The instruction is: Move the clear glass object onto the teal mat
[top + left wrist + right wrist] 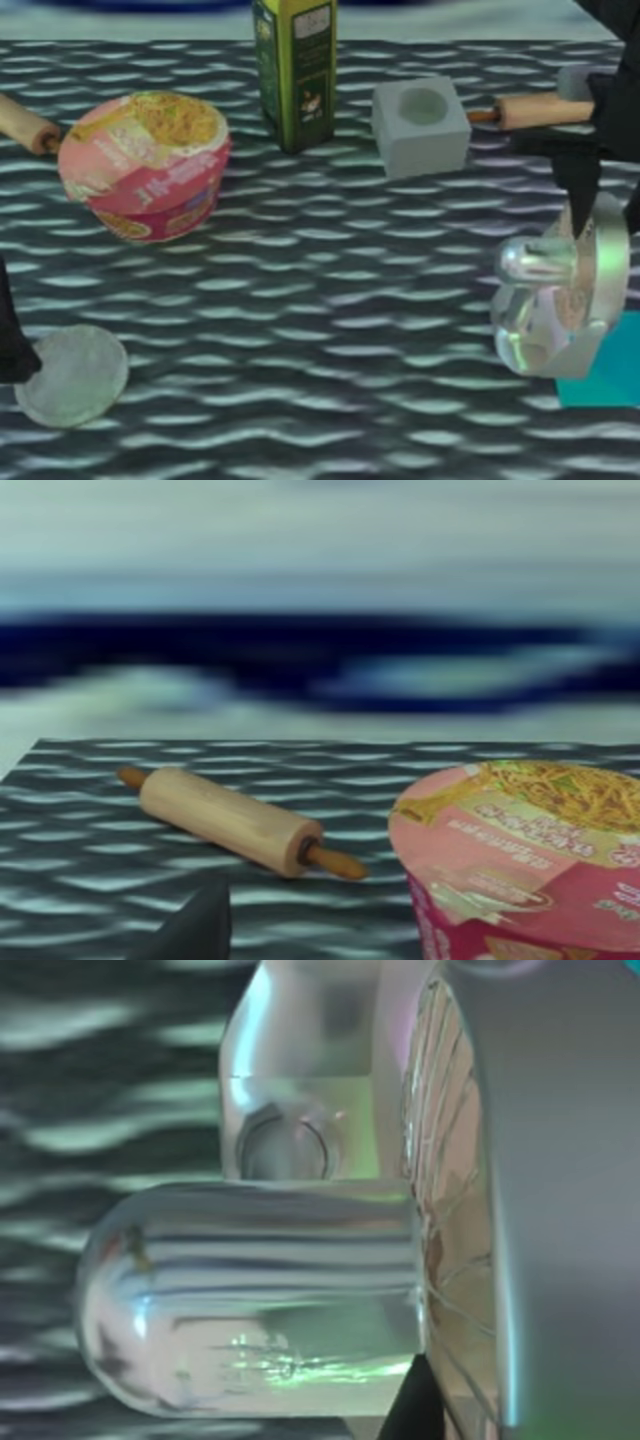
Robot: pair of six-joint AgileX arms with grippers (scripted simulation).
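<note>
From above, the clear glass object (560, 300) sits at the counter's (330, 330) right edge, its lower right side overlapping the teal mat (610, 375), which peeks out just beyond it toward the right. The right gripper (600, 215) reaches down at the fan's far rim, one dark finger on the rim, apparently grasping it (the second finger is hidden at the frame edge). The mat lies right and slightly toward the near edge from the fingers, so the coming shift is judged short. The left arm is parked at the left edge beside a frosted disc (72, 376).

The left wrist view shows only a rolling pin (235, 822) and a pink noodle cup (525, 865).

The right wrist view is filled by the fan (420, 1240), motor housing sideways, glass pressed close against the camera.
</note>
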